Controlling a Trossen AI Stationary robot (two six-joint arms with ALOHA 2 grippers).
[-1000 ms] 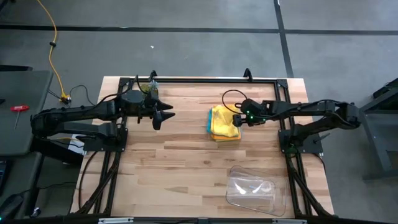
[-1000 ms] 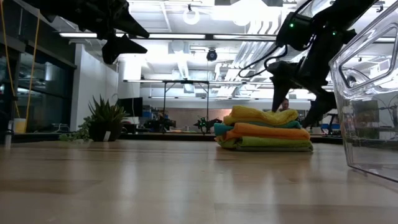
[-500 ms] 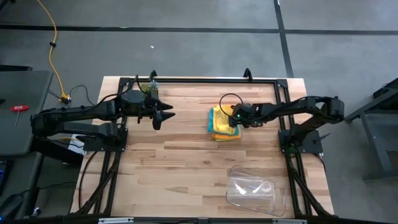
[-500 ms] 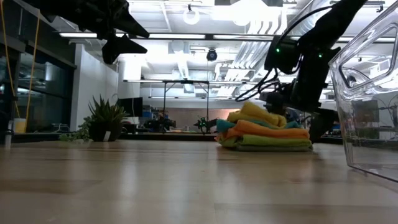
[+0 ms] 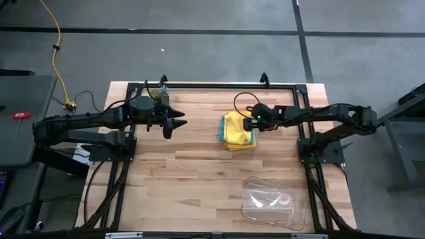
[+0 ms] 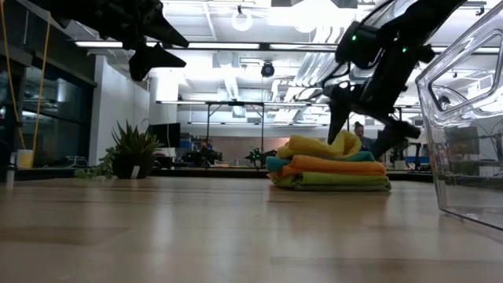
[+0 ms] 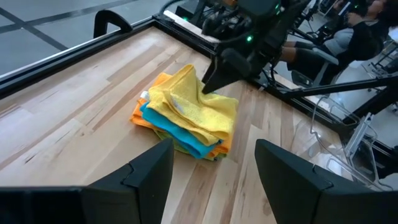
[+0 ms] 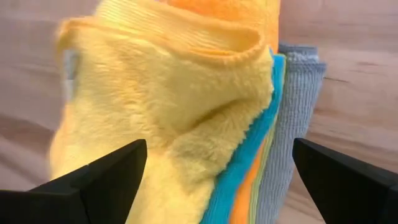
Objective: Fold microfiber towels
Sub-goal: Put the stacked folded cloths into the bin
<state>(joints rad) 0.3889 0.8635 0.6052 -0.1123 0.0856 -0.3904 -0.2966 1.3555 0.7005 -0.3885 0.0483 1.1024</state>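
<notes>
Five towels (image 5: 238,130) stacked mid-surface, yellow on top, rumpled. Right hand (image 5: 251,123) open, poised at the stack's right edge, much the nearer. Left hand (image 5: 174,125) open too, waiting well apart to the left.

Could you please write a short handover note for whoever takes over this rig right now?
Right gripper: open, holding nothing, poised at the right edge of the towel stack.
Left gripper: open, empty, waiting above the table's left half.
Towels: all in one pile mid-table; yellow towel on top, teal towel, orange, lime green and grey towel beneath.
Done: the towels are folded and stacked.
Left: the yellow top towel sits rumpled with one edge raised, so it probably needs flattening. The clear plastic tray lies near the front right, with no towel in it.
</notes>
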